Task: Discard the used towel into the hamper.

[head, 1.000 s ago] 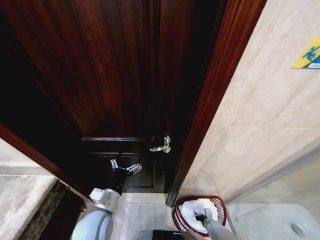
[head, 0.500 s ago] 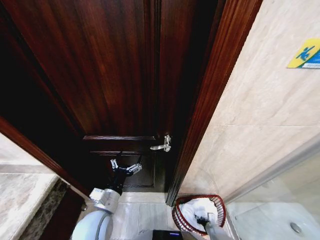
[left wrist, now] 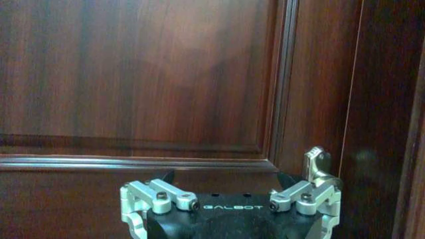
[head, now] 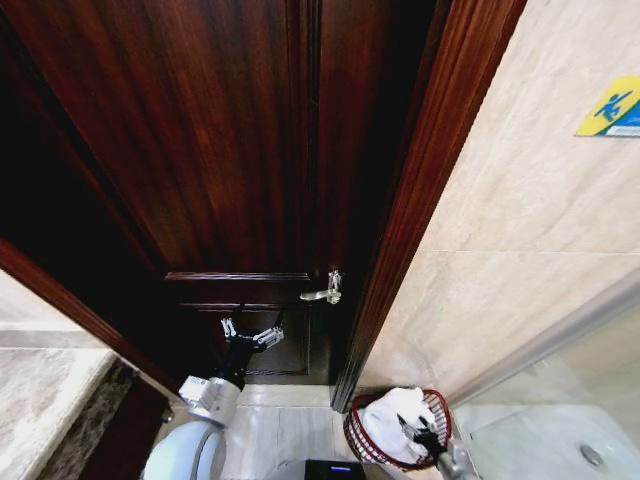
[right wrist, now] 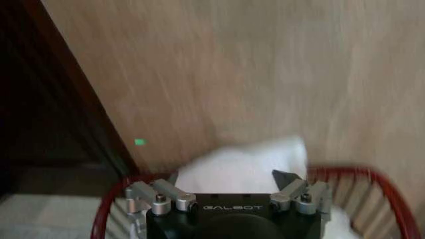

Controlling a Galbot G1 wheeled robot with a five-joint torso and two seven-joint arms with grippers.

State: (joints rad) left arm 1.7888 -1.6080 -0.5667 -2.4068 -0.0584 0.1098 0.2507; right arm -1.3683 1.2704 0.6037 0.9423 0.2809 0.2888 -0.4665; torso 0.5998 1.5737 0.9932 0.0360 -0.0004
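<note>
The hamper (head: 352, 432), a round red-brown basket of thin bars, stands on the floor by the door frame, low on the right in the head view. The white towel (head: 385, 412) lies bunched inside it and rises above the rim. My right gripper (head: 419, 433) hangs open just above the towel, nothing between its fingers. The right wrist view shows that gripper (right wrist: 226, 177) open over the towel (right wrist: 246, 158), inside the hamper's red rim (right wrist: 388, 185). My left gripper (head: 250, 333) is open and held up before the dark door, also seen in its wrist view (left wrist: 226, 179).
A dark wooden door (head: 240, 150) with a metal handle (head: 322, 292) faces me. Beige tiled wall (head: 520, 250) runs behind the hamper. A glass shower partition and a floor drain (head: 594, 457) are at the far right. A marble counter (head: 40, 390) is at the left.
My right gripper has lifted off the towel and drawn back toward me and to the right. The towel stays in the hamper. The left arm has not moved.
</note>
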